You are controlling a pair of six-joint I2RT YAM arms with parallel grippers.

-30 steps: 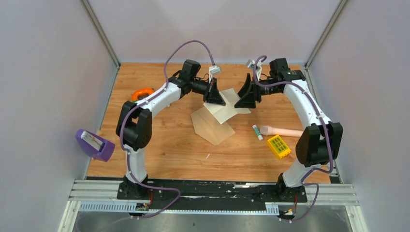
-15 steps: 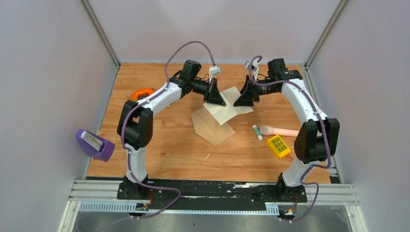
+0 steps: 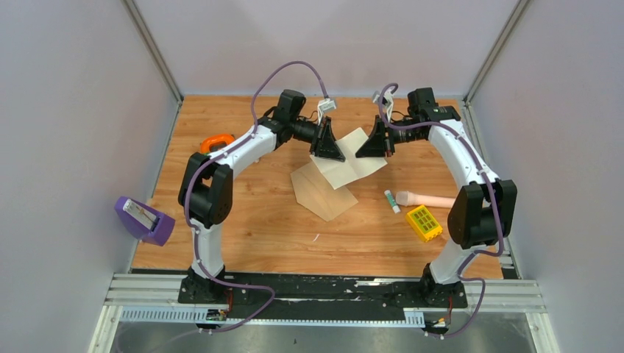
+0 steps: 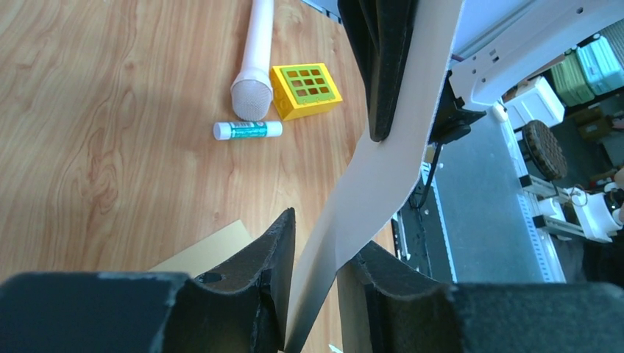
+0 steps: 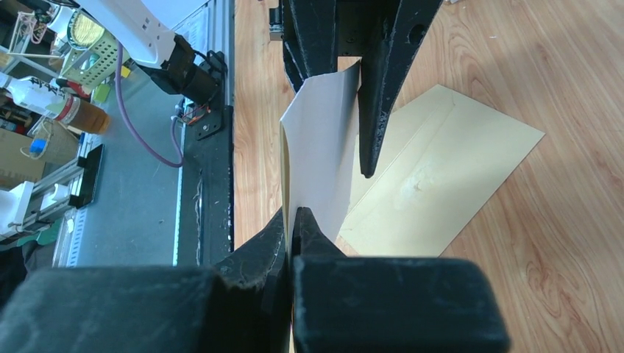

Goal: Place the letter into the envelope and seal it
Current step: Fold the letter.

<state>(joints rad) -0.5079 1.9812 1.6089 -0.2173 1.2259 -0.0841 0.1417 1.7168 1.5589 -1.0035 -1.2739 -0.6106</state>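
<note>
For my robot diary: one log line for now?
letter: lifted | right tool: shut on it | left tool: open around it | envelope: flat

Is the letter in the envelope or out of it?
Out. The right gripper pinches the letter on edge in the air; the envelope lies flat on the table below.

Letter (image 3: 350,159) hanging over the far end of the envelope (image 3: 324,197).
Left gripper (image 3: 327,155) is standing at its left and right gripper (image 3: 366,153) at its right; a glue stick (image 3: 392,201), a mic (image 3: 434,199) and a block (image 3: 424,223) are lying right of the envelope.
</note>
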